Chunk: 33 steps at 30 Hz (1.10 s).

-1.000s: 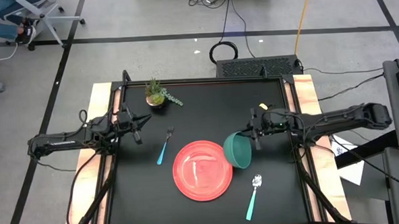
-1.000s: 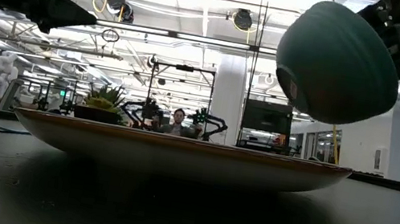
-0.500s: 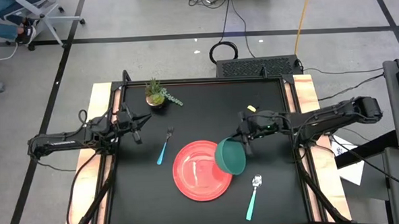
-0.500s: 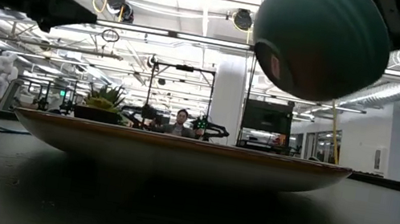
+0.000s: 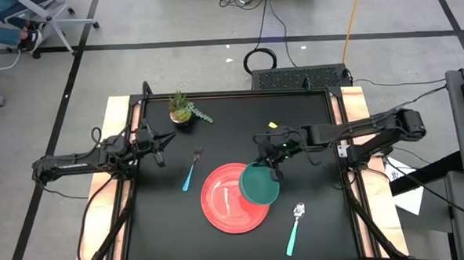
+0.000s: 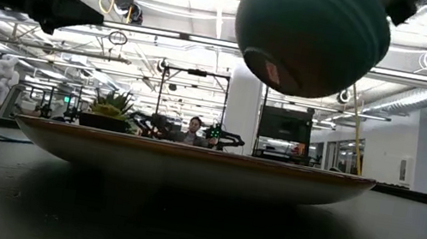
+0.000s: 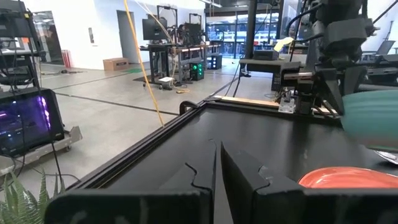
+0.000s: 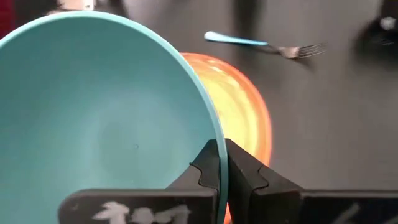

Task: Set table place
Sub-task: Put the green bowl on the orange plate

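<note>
Gripping bowl (image 5: 259, 184) rim | right gripper (image 5: 276, 164) fingers pinched | above plate (image 5: 223, 205) | left gripper (image 5: 164, 146) fingers closed, empty

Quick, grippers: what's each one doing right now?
Left gripper: shut, empty, waiting above the table's left side.
Right gripper: shut on the teal bowl's rim, above the red plate.

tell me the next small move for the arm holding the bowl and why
Probably carry it a little further toward the plate's middle, then lower it. The right gripper is shut on the rim of the round teal bowl, which hangs well above the round red dinner plate in the low view and overlaps only its right side from above. The left gripper waits, shut.
</note>
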Each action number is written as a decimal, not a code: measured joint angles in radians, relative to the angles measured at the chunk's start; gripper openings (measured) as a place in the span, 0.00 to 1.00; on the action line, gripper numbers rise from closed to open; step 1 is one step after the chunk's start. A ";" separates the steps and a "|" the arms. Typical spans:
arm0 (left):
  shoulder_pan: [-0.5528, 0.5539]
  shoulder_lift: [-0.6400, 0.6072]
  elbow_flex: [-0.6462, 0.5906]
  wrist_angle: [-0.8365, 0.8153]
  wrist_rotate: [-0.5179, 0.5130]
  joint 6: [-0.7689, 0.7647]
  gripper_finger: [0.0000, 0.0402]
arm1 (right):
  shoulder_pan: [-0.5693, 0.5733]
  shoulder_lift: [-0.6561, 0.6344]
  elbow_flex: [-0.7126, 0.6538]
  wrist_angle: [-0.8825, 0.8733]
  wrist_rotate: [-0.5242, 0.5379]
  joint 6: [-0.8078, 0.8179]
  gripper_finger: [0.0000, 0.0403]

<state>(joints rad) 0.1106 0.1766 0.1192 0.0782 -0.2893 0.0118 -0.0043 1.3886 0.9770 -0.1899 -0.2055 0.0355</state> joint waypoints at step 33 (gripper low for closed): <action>0.000 0.000 0.000 0.010 0.002 0.002 0.08 | -0.055 0.312 0.231 -0.205 -0.114 0.029 0.00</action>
<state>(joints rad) 0.1106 0.1768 0.1192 0.0877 -0.2878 0.0139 -0.0597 1.7010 1.2079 -0.3953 -0.3194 0.0643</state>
